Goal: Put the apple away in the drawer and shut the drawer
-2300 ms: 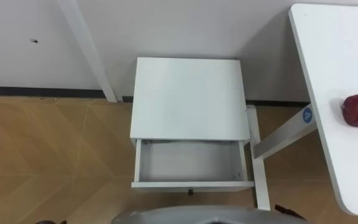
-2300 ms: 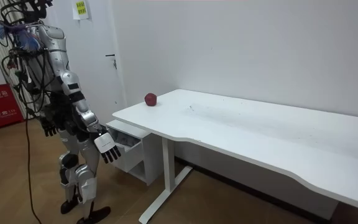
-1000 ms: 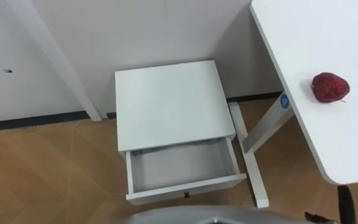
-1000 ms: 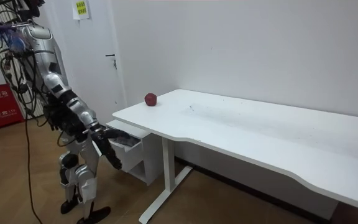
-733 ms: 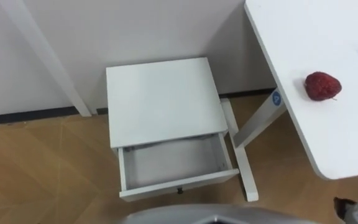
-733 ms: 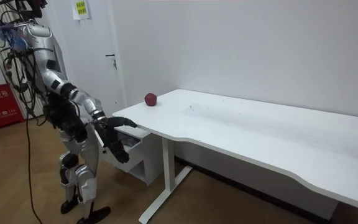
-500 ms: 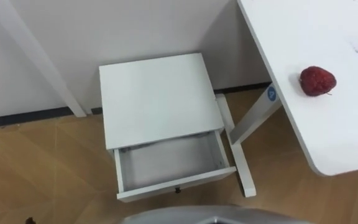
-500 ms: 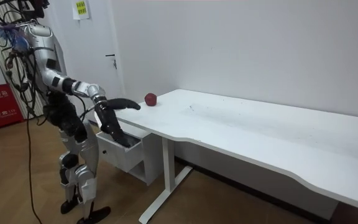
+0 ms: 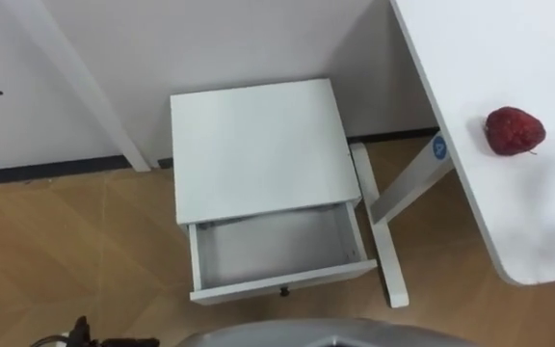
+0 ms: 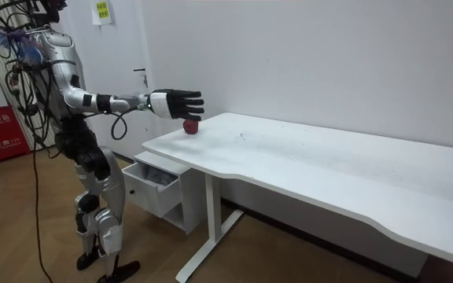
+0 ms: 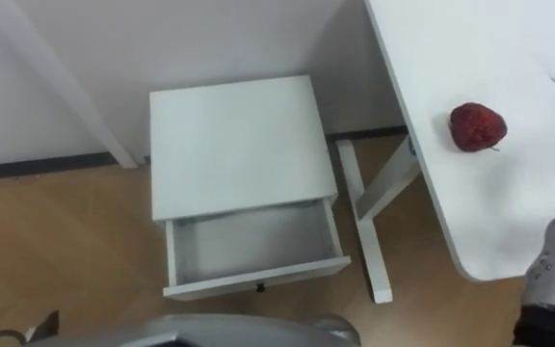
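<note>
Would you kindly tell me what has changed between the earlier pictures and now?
The right robot hand has risen from beside the thigh and reached, open, toward the apple on the table, not holding it. The apple and the open drawer are unmoved.

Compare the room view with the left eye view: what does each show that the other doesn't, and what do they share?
Room view: the right hand, open with fingers spread, held up close by the apple. Left eye view: looks down into the open drawer, which holds nothing, and onto its small knob. Both: the apple lying on the white table, and the drawer pulled out of the white cabinet.
</note>
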